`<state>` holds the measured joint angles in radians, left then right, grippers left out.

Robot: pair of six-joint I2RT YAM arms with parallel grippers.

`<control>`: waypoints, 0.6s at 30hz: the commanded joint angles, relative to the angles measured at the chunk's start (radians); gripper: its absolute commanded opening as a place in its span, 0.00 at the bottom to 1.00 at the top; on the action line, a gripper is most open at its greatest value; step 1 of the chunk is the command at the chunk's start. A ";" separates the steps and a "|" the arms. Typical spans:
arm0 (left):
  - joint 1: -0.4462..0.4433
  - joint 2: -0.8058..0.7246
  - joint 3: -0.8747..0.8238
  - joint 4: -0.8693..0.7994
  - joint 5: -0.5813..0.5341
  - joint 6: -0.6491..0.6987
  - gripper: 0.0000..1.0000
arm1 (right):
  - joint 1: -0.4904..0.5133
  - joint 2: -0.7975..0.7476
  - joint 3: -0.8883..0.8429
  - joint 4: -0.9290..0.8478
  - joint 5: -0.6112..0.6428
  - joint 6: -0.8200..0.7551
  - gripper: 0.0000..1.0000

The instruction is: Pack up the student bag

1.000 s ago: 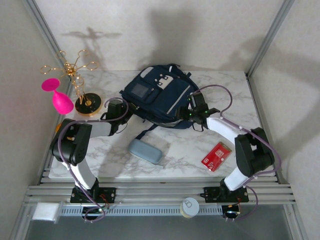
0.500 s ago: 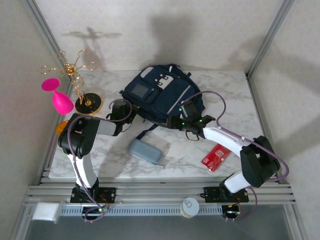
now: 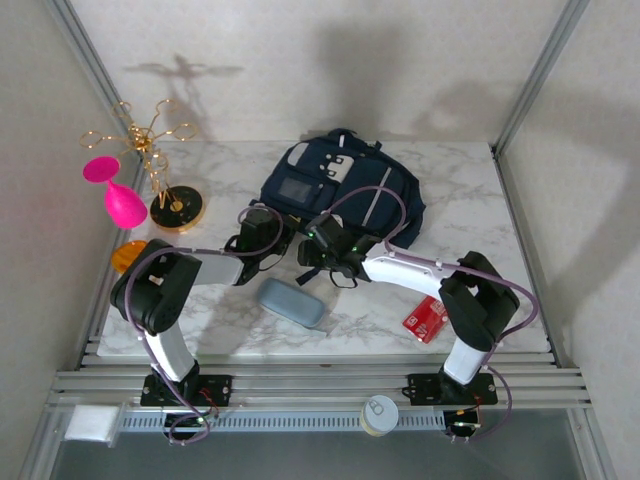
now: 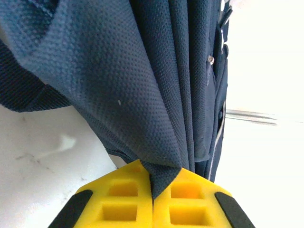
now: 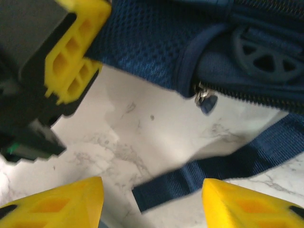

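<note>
From above, the bag [image 3: 345,190] lies slumped on the worktop [image 3: 470,200] just beyond both arms. The left fingers [image 3: 266,228] are at its near-left edge and the right fingers [image 3: 318,247] are just beside them, at the near hem. In the left wrist view the left fingers are pressed flat together on a fold [image 4: 161,175] of the navy cloth, which rises out of the seam between them and hangs beyond in loose pleats. This shows how soft and limp the bag is. A pinch like this probably drags only that patch of cloth, and the woven surface looks grippy enough not to slide out. In the right wrist view the right fingers stand well apart and grip nothing. The end of a webbing strap [image 5: 213,173] lies on the worktop between and just beyond them. Farther beyond is the bag's mesh edge, where a zip pull [image 5: 204,99] dangles free, and the left fingers sit up to the left at that same edge. The bag looks light and floppy, with no stiff wall to push against. The firmer holds appear to be the strap, the zip tape and the seams. The zip pull is small and may swing away from a loose approach.
</note>
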<state>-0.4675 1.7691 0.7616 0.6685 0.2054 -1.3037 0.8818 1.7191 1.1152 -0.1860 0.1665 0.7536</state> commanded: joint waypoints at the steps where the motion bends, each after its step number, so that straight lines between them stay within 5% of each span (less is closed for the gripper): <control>1: -0.012 -0.061 0.031 0.043 0.023 -0.020 0.00 | 0.004 -0.016 -0.061 0.102 0.108 -0.023 0.54; 6: -0.032 -0.082 0.054 0.002 0.002 0.006 0.00 | 0.004 0.004 -0.085 0.140 0.220 -0.045 0.48; 18: -0.038 -0.067 0.064 -0.003 -0.002 0.000 0.00 | 0.002 0.124 -0.048 0.243 0.268 -0.150 0.31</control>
<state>-0.4858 1.7412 0.7788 0.6006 0.1741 -1.3067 0.8818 1.8198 1.0275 0.0410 0.3740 0.6395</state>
